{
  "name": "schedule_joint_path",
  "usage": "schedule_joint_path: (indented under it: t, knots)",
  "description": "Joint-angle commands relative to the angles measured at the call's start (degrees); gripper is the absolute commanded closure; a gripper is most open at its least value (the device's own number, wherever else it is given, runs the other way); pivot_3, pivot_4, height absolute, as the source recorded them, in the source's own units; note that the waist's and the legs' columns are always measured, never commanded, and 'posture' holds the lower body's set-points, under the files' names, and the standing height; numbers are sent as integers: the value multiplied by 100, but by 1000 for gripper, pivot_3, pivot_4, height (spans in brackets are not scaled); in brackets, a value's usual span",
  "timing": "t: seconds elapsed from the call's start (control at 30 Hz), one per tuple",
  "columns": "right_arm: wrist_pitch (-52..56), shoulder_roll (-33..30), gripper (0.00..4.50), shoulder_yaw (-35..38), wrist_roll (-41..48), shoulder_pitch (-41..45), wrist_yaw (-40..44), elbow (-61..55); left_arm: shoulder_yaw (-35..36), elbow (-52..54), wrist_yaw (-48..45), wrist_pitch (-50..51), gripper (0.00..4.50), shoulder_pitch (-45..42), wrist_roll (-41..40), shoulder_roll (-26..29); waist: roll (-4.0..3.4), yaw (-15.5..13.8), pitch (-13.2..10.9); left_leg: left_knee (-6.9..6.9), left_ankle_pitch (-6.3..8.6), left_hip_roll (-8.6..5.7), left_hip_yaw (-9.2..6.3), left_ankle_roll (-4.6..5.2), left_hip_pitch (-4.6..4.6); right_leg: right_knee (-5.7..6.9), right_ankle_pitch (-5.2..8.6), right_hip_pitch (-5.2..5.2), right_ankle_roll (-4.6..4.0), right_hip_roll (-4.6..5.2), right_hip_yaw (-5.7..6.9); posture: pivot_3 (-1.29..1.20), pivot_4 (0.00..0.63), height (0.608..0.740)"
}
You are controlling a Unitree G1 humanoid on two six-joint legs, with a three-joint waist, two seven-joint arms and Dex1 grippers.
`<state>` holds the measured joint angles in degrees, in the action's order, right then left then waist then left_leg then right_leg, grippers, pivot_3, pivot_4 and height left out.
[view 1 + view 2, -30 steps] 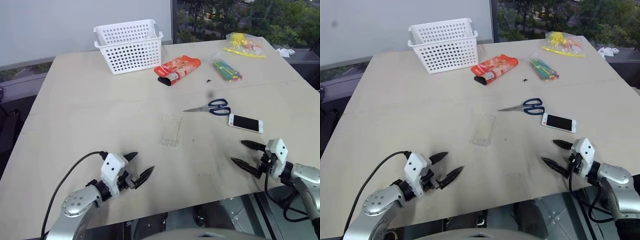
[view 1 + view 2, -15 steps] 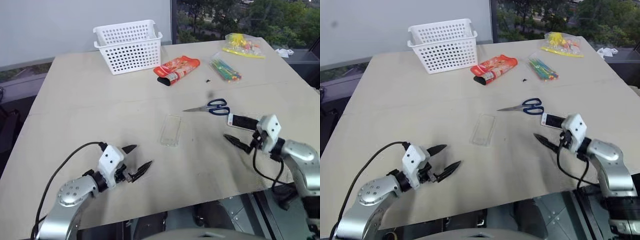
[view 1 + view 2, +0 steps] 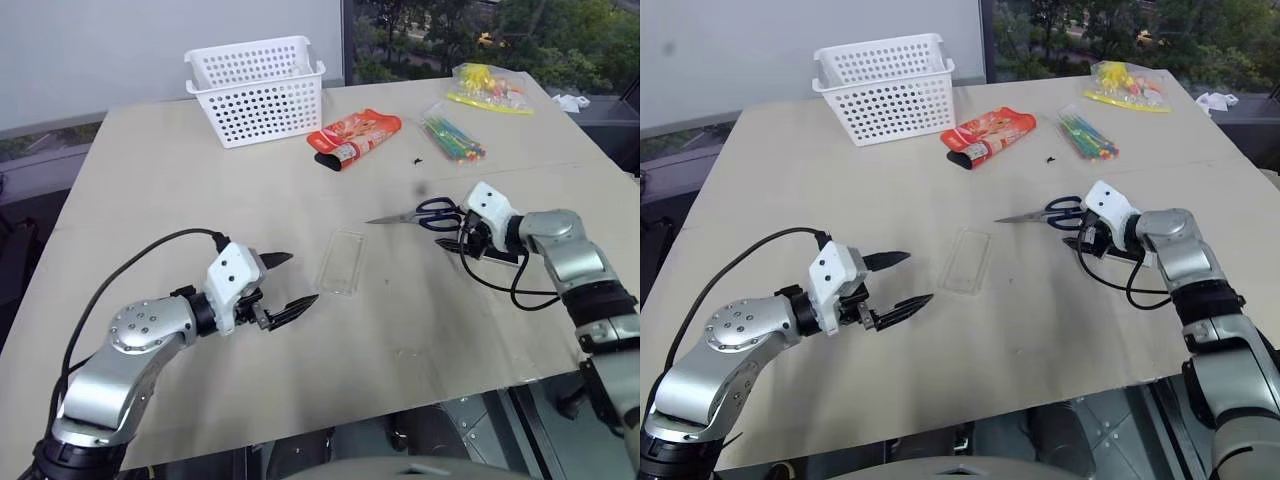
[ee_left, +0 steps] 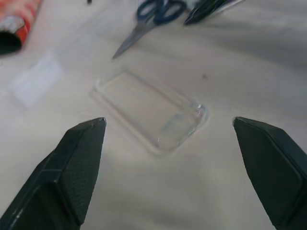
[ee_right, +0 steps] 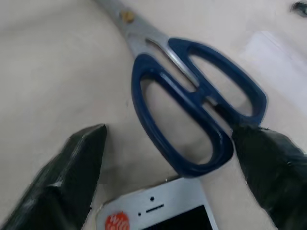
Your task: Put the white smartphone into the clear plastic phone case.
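Note:
The clear plastic phone case (image 3: 342,262) lies flat near the table's middle; in the left wrist view the case (image 4: 151,110) sits just beyond my fingers. My left gripper (image 3: 300,280) hovers open a short way to the case's left, pointing at it. My right gripper (image 3: 458,238) is open and low over the white smartphone (image 5: 158,211). The phone's white top end with a red sticker shows between its fingers (image 5: 76,172), right beside the blue-handled scissors (image 5: 192,115). From the head views the right hand covers most of the phone.
The scissors (image 3: 425,212) lie touching distance from the phone. At the back stand a white basket (image 3: 257,78), a red packet (image 3: 355,137), a bag of coloured sticks (image 3: 452,138) and a yellow bag (image 3: 487,87). The table's front edge (image 3: 400,395) is near both arms.
My right gripper has moved forward from the table's front edge to the phone beside the scissors. My left gripper has risen and come closer to the case.

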<state>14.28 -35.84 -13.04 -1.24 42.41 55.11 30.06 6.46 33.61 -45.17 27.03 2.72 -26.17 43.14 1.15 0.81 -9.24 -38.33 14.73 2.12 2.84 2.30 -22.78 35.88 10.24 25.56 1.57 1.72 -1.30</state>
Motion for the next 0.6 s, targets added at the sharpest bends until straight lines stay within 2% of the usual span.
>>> schedule_joint_path:
  t: [0.03,0.17,0.23,0.27,0.43,0.6]
  knots:
    - [-8,-109,1711,-210,-305,178,243,422,158,380,103,174,0,-23,-137,60,2,-6,1,-1,0,-1,1,0,1,0,0,0,1,0,0,0,150,740]
    - [-75,51,3314,-413,-539,512,276,797,131,562,232,316,0,-40,-176,17,11,-2,7,-11,-1,-1,1,0,8,5,6,-9,15,1,0,0,150,740]
    - [-94,122,4295,-466,-626,641,295,973,99,599,283,344,0,-54,-173,-2,13,7,8,-15,-2,0,-1,-2,10,5,3,-12,17,0,0,0,150,740]
    - [-136,146,4483,-467,-644,691,290,1050,87,614,304,355,0,-57,-170,-12,16,10,10,-16,-2,0,1,-2,20,6,2,-20,17,0,-1,0,150,740]
    - [-384,231,4483,-388,-648,822,251,1207,83,615,356,336,0,-30,-146,-49,21,21,13,-14,-2,1,3,-3,79,5,3,-73,19,1,-3,0,150,740]
    - [-485,300,4483,-406,-739,887,130,1400,14,602,402,333,0,-92,-133,-116,21,32,13,-14,-2,1,3,-3,85,5,3,-77,19,1,-5,0,150,740]
